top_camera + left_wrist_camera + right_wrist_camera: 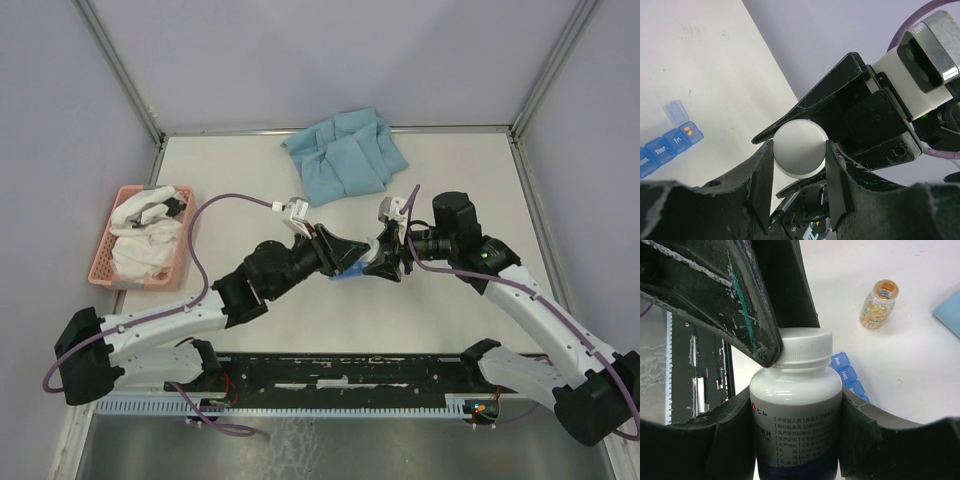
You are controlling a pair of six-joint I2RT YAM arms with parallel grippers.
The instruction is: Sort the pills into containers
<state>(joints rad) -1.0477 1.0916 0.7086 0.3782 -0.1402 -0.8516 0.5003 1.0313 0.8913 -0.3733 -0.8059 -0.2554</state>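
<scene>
A white pill bottle (797, 410) with a printed label is held between my two grippers at the table's middle. My right gripper (797, 407) is shut on the bottle's body. My left gripper (800, 155) is shut on its white screw cap (800, 148), which sits on the bottle. In the top view the two grippers, left (352, 255) and right (385, 262), meet just above the bright-blue pill-organiser strip (345, 273). The strip (670, 145) lies flat; its end compartment (687, 131) is open and holds orange pills, and the others are shut.
A small clear bottle (879, 305) of yellow capsules with a gold cap stands beyond the strip. A blue cloth (345, 155) lies at the back centre. A pink slatted basket (140, 235) with white cloths sits at the left edge.
</scene>
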